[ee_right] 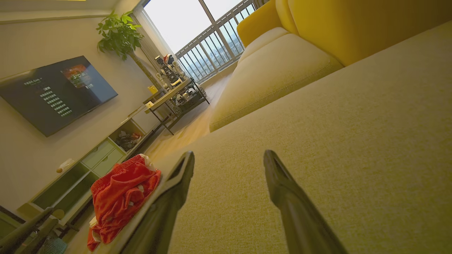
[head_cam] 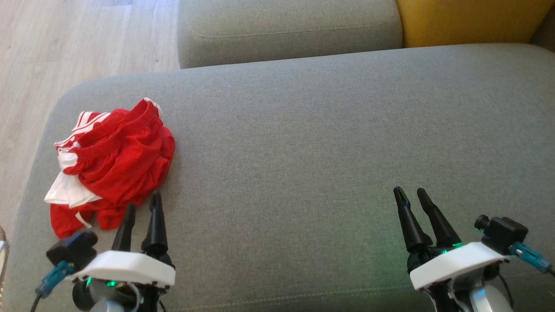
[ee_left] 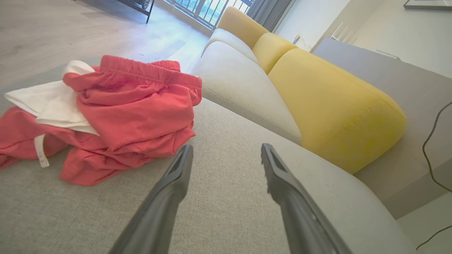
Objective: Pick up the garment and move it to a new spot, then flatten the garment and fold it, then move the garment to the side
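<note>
You are at the opening step, with the pickup not yet made. The red garment (head_cam: 115, 167) lies crumpled at the left end of the grey sofa seat (head_cam: 303, 151). Your left pincer (head_cam: 143, 201) stands wide and empty, its tips at the heap's near edge. Your right pincer (head_cam: 409, 190) is also wide and empty, well apart to the right. The next move likely calls for easing the left pincer forward and down onto a raised fold, then closing. The heap's long axis runs near-left to far-right, with the waistband at the far end and white lining spilling left.
</note>
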Tool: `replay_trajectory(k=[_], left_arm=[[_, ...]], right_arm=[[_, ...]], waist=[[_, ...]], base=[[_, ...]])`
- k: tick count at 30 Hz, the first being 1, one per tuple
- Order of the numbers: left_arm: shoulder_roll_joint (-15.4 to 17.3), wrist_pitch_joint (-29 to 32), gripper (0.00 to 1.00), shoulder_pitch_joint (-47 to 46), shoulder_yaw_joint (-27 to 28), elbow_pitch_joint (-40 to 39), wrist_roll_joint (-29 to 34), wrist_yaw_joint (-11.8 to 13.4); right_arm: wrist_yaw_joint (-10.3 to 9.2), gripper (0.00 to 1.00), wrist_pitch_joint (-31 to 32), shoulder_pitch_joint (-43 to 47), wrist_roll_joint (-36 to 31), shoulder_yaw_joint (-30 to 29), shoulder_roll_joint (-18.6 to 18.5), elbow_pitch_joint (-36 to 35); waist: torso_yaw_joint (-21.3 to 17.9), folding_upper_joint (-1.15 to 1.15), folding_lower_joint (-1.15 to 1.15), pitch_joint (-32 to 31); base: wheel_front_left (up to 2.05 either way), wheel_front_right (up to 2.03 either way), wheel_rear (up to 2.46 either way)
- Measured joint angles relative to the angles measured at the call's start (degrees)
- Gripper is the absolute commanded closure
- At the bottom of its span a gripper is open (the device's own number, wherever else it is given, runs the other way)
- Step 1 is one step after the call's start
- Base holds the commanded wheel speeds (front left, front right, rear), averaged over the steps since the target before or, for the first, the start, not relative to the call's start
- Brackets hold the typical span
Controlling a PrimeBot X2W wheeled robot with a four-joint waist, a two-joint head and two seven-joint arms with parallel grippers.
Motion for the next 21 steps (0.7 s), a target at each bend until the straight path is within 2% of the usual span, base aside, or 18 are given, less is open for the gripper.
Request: replay_trajectory(k=[21], left_arm=[[0.4, -3.5, 0.00, 0.3, -2.4, -0.5, 13.7, -0.6]], right_arm=[[0.00, 0.00, -3.3, 0.0, -14.8, 0.6, 0.0, -0.4]], waist=[[-0.2, 0.00, 0.00, -0.6]], base=[[0.00, 0.00, 0.00]])
